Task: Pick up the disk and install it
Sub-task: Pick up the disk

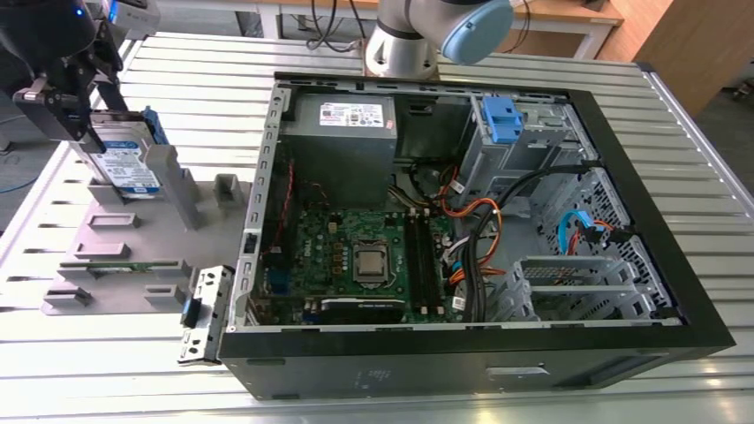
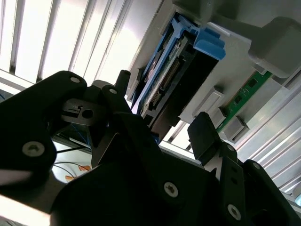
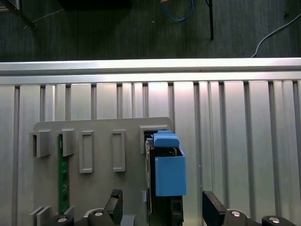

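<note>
The silver disk (image 1: 124, 168), blue-railed and white-and-blue labelled, stands upright in the grey holder (image 1: 132, 234), straddled by the released claw (image 3: 162, 197).

Slatted metal table (image 1: 118, 380), dark floor (image 3: 117, 33)

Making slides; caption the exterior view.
Open gripper straddles the disk standing upright in its grey holder, beside the open computer case.

In the first wrist view my fingers (image 3: 116, 201) and the near end of the disk (image 3: 169, 179) were cut off by the picture's edge. In the exterior view a finger overlapped the disk's left side, so any contact was unclear.
</note>
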Motion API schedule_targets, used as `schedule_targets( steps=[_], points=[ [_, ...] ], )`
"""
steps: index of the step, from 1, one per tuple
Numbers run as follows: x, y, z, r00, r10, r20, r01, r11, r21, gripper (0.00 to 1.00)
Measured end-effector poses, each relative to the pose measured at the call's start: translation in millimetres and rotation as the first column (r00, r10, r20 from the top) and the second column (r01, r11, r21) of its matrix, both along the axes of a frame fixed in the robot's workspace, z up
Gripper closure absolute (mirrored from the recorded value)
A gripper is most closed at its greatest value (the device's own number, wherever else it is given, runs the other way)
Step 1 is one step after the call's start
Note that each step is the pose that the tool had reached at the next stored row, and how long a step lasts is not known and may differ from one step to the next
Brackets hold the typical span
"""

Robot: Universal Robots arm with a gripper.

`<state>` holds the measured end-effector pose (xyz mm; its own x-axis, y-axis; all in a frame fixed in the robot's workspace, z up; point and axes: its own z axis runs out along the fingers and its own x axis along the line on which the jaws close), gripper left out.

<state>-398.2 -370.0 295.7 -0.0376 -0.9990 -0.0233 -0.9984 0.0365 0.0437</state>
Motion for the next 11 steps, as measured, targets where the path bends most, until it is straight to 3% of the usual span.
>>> schedule_targets(
  steps=[8, 10, 11],
  points=[
    [0.0, 0.0, -0.1, 1.0000, 0.000, -0.0001, 0.000, 1.0000, 0.0000, 0.24],
    [0.0, 0.0, -0.1, 1.0000, 0.000, 0.0000, 0.000, 1.0000, 0.0000, 0.25],
    [0.0, 0.0, -0.2, 1.0000, 0.000, 0.0000, 0.000, 1.0000, 0.0000, 0.32]
  ],
)
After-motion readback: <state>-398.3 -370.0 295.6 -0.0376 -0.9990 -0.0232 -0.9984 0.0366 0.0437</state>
